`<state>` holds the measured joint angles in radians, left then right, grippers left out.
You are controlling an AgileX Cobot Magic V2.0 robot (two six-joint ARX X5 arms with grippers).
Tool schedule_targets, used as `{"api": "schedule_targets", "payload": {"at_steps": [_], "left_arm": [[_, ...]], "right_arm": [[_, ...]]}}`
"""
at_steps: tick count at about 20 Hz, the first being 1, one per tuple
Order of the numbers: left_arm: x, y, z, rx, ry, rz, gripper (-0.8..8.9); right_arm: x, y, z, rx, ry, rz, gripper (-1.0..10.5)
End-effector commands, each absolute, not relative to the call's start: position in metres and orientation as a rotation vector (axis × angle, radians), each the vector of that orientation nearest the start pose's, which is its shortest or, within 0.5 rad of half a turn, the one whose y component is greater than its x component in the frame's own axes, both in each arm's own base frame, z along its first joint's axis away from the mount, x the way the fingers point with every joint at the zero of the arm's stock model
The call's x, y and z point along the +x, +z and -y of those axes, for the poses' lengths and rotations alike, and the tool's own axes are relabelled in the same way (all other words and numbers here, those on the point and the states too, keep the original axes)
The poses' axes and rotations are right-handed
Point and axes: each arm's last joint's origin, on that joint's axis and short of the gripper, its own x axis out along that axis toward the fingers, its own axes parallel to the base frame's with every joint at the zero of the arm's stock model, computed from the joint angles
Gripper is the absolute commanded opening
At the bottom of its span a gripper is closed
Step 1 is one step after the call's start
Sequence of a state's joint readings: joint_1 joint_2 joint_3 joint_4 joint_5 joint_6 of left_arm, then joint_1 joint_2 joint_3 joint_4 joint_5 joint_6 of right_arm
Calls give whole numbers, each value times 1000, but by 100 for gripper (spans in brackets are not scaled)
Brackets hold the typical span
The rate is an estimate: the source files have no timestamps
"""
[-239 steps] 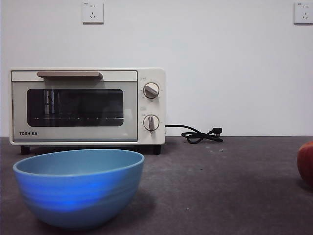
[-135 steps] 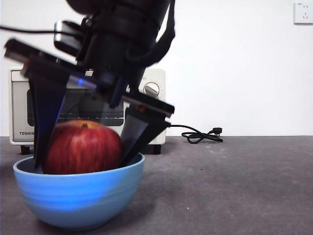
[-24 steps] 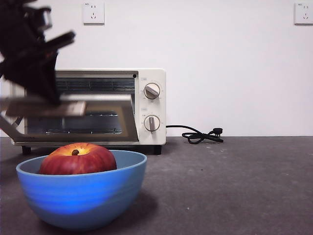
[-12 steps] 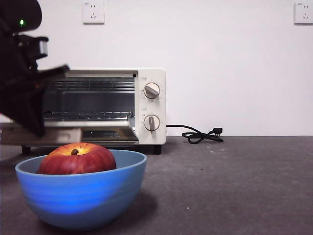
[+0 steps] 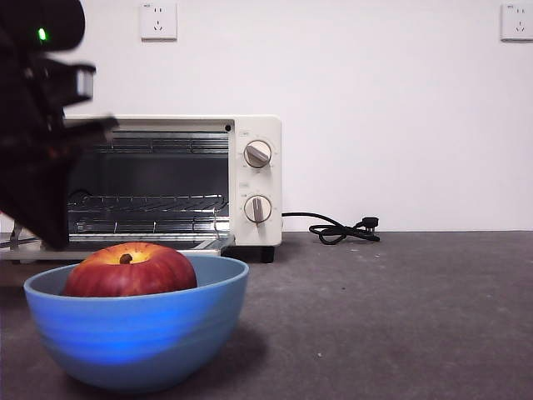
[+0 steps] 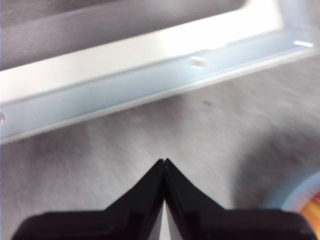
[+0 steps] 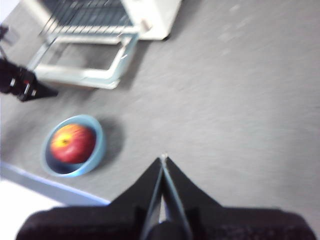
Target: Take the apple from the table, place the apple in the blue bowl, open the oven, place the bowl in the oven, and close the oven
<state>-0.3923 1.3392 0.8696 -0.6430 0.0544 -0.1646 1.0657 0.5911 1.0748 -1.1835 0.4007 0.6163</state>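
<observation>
Table [image 5: 400,317]: a flat grey top on which everything is set, so each thing can be reached.
Oven [image 5: 250,179]: stood at the back, by the wall. Its door [image 7: 82,75] is laid down flat, so the rack inside is shown and room is made for the bowl.
Blue bowl [image 5: 137,333]: placed on the table just in front of the open door, not yet put inside.
Apple [image 5: 129,269]: held in the blue bowl, stem up, so both can be moved as one.
Left gripper [image 6: 164,170]: kept low by the door's edge, jaws pressed together, nothing held.
Right gripper [image 7: 162,165]: kept high and well apart, jaws pressed together, nothing held.
</observation>
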Motion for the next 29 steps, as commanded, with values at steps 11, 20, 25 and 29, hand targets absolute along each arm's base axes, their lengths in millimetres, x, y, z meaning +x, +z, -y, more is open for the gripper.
{"api": "schedule_targets", "payload": {"at_steps": [11, 20, 25, 29], "left_arm": [[117, 283, 58, 42, -359, -1067, -5], [69, 295, 37, -43, -397, -1008, -5], [70, 294, 37, -40, -395, -1017, -5], [70, 294, 37, -40, -395, -1018, -5]], "right_arm": [[134, 277, -224, -17, 700, -1116, 2], [171, 226, -247, 18, 571, -1236, 195], [177, 202, -257, -9, 537, -1289, 195], [180, 186, -262, -29, 520, -1327, 185]]}}
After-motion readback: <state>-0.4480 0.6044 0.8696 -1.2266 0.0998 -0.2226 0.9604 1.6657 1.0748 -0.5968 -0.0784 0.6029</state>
